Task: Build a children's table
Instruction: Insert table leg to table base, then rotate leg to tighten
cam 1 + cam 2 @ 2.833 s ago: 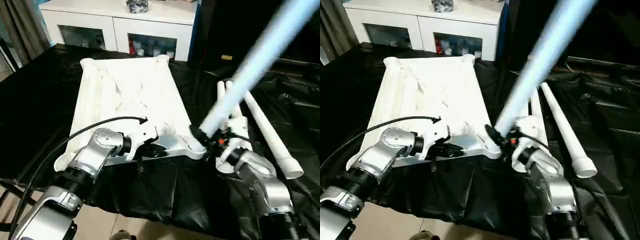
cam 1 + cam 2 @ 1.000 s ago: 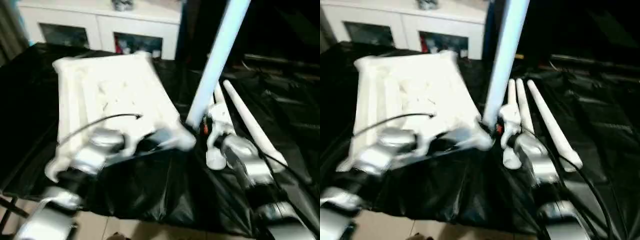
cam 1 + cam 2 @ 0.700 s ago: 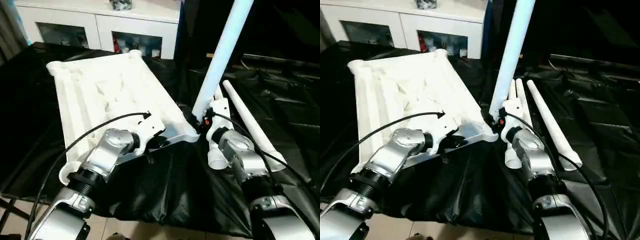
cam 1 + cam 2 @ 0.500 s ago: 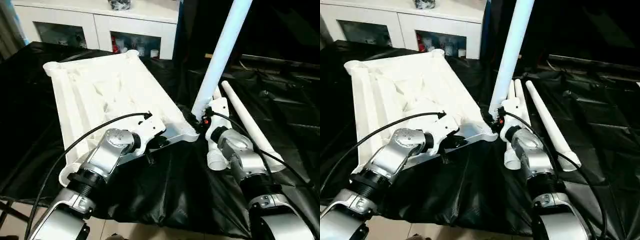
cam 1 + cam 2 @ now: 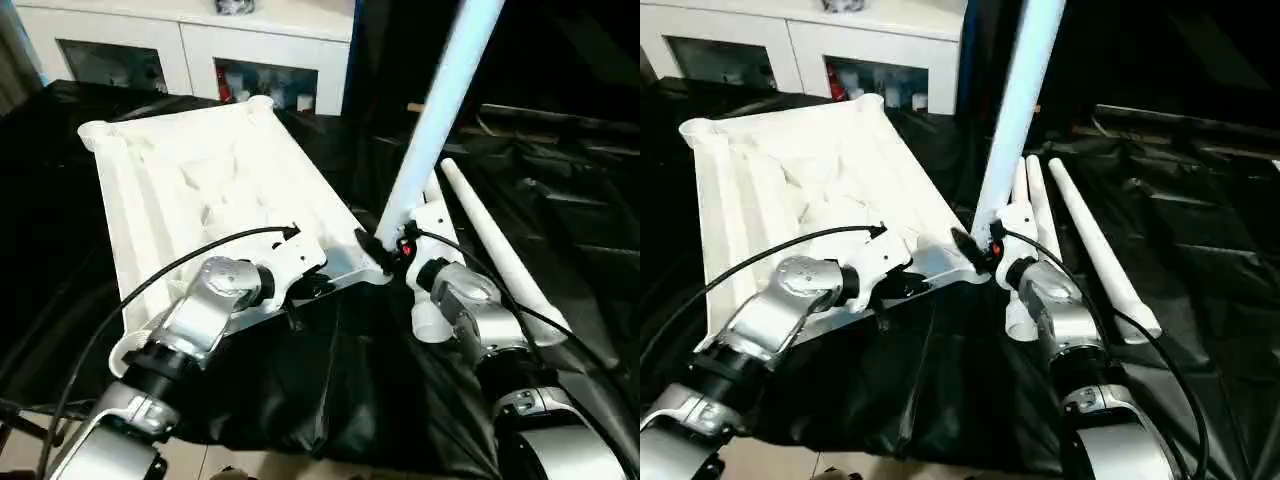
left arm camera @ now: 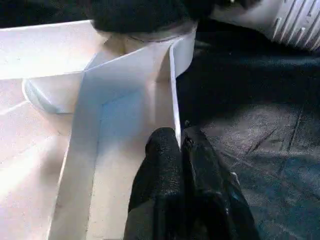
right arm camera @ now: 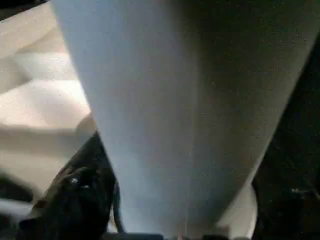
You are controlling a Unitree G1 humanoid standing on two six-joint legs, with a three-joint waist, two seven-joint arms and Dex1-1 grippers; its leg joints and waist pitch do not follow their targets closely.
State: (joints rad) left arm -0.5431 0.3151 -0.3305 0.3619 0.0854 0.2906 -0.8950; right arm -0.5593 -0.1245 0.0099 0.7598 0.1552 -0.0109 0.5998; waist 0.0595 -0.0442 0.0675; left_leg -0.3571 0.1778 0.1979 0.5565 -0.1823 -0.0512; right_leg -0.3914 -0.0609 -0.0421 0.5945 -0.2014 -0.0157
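White ribbed tabletop (image 5: 190,190), pale bluish-white leg (image 5: 435,125), black cloth (image 5: 560,190), black left hand (image 6: 182,195), silver forearms (image 5: 480,320)

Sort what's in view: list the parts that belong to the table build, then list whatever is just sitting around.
Part of the build:
- tabletop, underside up, its edge pinched by the left claw
- raised leg, gripped by the right claw
- spare legs lying beside it

Just lying about:
- white cabinet
- black sheet
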